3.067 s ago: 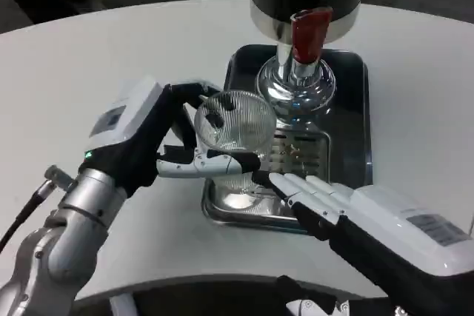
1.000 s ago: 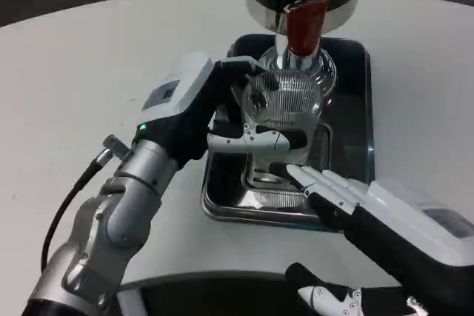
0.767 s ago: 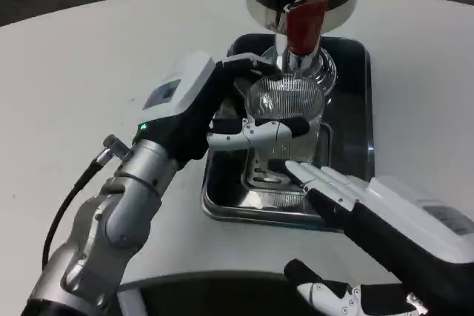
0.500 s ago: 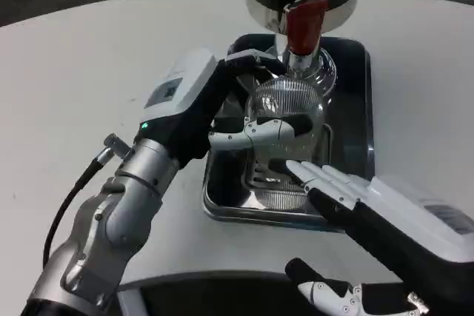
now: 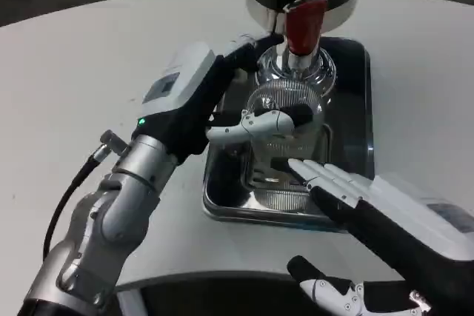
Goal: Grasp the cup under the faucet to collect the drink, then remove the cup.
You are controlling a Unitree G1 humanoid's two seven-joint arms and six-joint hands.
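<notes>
One cup (image 5: 285,120): clear, ribbed, apparently empty | left hand (image 5: 222,101) fingers opening to let it go

The left robot hand (image 5: 215,105) has a white back plate bearing a small grey label, black palm parts, white-and-black fingers and a green light near the wrist. Its forearm is ribbed silver metal with a black cable alongside. The right robot hand (image 5: 355,197) has white fingers, a black underside and a labelled white back.

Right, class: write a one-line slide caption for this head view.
Left hand lets go of the ribbed glass cup beneath the red-handled faucet; right hand waits open.
</notes>
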